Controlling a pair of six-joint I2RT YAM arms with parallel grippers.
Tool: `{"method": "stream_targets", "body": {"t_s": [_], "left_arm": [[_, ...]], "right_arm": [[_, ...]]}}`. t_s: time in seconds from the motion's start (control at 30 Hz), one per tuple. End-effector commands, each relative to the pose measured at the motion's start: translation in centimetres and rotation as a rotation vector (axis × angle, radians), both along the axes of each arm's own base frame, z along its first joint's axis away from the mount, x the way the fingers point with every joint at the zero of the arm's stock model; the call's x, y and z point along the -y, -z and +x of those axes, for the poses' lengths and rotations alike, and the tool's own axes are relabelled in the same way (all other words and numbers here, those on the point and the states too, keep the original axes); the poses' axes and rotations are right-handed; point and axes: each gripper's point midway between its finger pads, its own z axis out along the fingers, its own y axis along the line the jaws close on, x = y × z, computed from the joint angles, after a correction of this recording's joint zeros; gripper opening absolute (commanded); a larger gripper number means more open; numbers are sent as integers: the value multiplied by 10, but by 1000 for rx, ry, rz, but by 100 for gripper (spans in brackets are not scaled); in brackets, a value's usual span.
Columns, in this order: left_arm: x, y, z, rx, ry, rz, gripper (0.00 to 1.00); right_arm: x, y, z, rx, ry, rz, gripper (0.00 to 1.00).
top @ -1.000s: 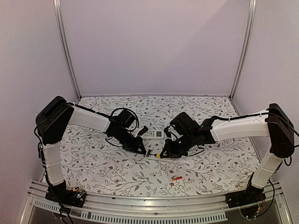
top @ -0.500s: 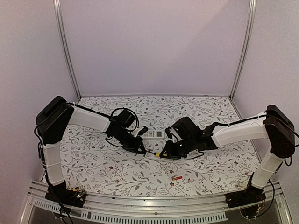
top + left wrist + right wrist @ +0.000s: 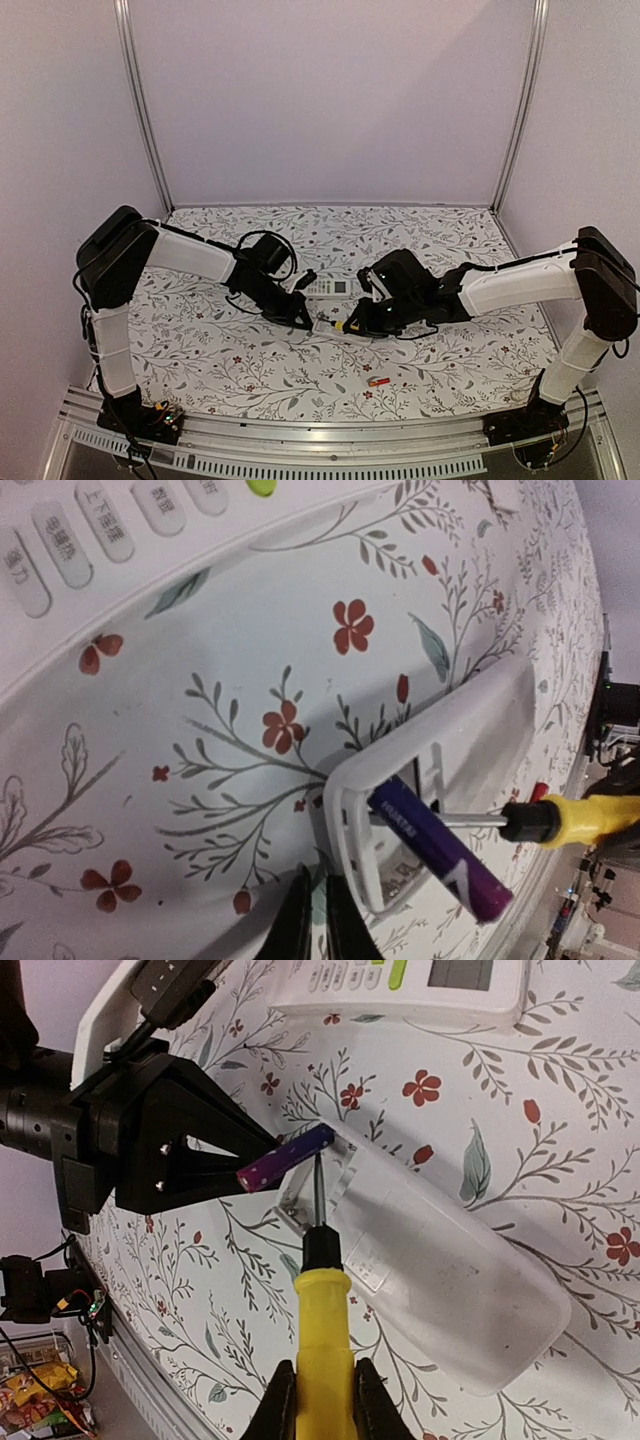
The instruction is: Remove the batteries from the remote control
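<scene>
Flowers are printed all over the bench. In its middle lies a white remote, back side up, with its battery slot open. One purple battery sticks out of the slot, tipped up at one end, in the upper left part of the right wrist view. The right tool is clenched on the yellow-handled screwdriver. The thin metal tip pokes into the slot right beside the purple battery. The left tool is squeezed tight, with its tips just at the end of the white remote. I cannot tell if it pinches anything. A second remote with buttons lies near, a bit higher in the top view. One red-orange battery lies alone on the bench, near the bottom middle of the top view, well apart from both remotes.
</scene>
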Motion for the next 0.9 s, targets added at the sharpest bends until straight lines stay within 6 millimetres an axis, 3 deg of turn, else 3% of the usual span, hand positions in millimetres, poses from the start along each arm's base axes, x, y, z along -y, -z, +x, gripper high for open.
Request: {"method": "stream_targets", "body": {"t_s": [0.0, 0.47, 0.63, 0.87], "left_arm": [[-10, 1, 11, 25, -38, 37, 7], [-17, -9, 22, 69, -62, 51, 7], [-23, -38, 39, 161, -98, 6, 14], [-34, -95, 58, 339, -139, -70, 42]], "right_arm": [[-7, -26, 7, 60, 17, 75, 0], [-8, -21, 9, 61, 34, 79, 0], [-2, -31, 15, 105, 59, 76, 0], [18, -50, 30, 189, 110, 70, 0]]}}
